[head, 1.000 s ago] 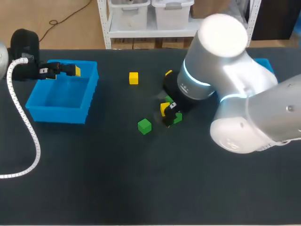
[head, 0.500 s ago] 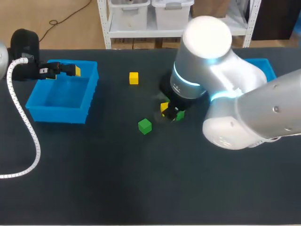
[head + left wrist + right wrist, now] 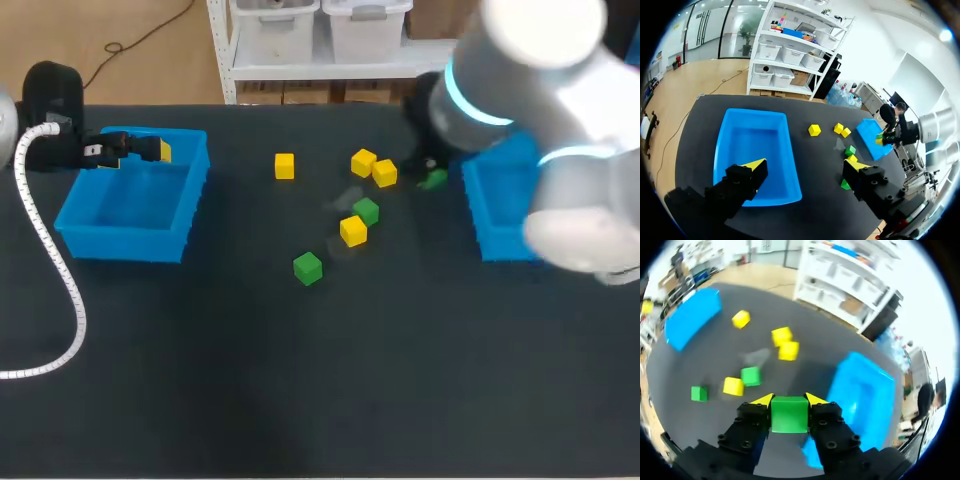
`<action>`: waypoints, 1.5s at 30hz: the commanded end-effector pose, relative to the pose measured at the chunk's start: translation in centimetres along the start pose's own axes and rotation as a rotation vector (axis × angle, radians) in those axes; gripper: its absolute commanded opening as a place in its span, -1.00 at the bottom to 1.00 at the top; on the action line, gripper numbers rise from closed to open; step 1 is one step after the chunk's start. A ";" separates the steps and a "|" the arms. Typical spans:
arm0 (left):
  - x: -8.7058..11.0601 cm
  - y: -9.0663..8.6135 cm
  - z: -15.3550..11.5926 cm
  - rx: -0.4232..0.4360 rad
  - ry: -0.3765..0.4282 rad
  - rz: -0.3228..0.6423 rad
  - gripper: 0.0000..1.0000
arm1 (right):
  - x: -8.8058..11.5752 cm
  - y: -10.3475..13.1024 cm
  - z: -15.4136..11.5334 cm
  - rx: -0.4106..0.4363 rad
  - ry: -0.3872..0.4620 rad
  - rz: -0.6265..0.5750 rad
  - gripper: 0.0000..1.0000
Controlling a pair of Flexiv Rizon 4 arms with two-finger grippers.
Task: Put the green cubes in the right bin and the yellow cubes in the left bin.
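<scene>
My right gripper (image 3: pixel 788 400) is shut on a green cube (image 3: pixel 788 415) and hangs just left of the right blue bin (image 3: pixel 497 205), ahead of that bin's near corner (image 3: pixel 860 390). In the head view the held cube (image 3: pixel 434 180) shows beside the bin's wall. Two more green cubes (image 3: pixel 366 210) (image 3: pixel 308 267) lie mid-table. Several yellow cubes (image 3: pixel 285 166) (image 3: pixel 363 161) (image 3: pixel 384 173) (image 3: pixel 352 230) lie around them. My left gripper (image 3: pixel 140 150) stands open and empty above the far rim of the left blue bin (image 3: pixel 130 210); its fingers (image 3: pixel 754 166) are both over that bin (image 3: pixel 752 142).
A white ribbed cable (image 3: pixel 55 270) from my left arm loops over the table's left side. The loose cubes cluster between the two bins (image 3: pixel 692 317), (image 3: pixel 871 142). The front half of the dark table (image 3: pixel 320 400) holds nothing.
My right gripper closed on a green cube among the middle cluster, lifted it and swung right to the right bin's side. The left arm has kept still.
</scene>
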State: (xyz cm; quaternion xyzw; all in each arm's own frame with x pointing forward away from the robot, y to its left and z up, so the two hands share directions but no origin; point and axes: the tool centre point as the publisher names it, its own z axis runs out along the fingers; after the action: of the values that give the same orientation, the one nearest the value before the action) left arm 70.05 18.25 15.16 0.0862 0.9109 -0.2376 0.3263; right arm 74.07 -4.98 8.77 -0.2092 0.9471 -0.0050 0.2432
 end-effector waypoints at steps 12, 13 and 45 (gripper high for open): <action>0.1 0.2 0.0 0.010 -0.007 0.002 1.00 | 5.4 -10.7 0.6 0.157 -0.033 0.265 -1.00; 0.1 0.2 0.0 0.010 -0.007 0.002 1.00 | 5.8 -11.2 0.8 0.161 -0.024 0.278 -1.00; 0.1 0.2 0.0 0.010 -0.007 0.002 1.00 | -0.3 10.2 -3.0 -0.259 -0.188 -0.382 1.00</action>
State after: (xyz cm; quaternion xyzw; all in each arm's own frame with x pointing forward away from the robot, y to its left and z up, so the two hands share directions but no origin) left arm 70.05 18.25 15.16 0.0862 0.9109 -0.2376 0.3263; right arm 68.03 2.67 10.92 -0.3355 0.8807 0.0809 0.3244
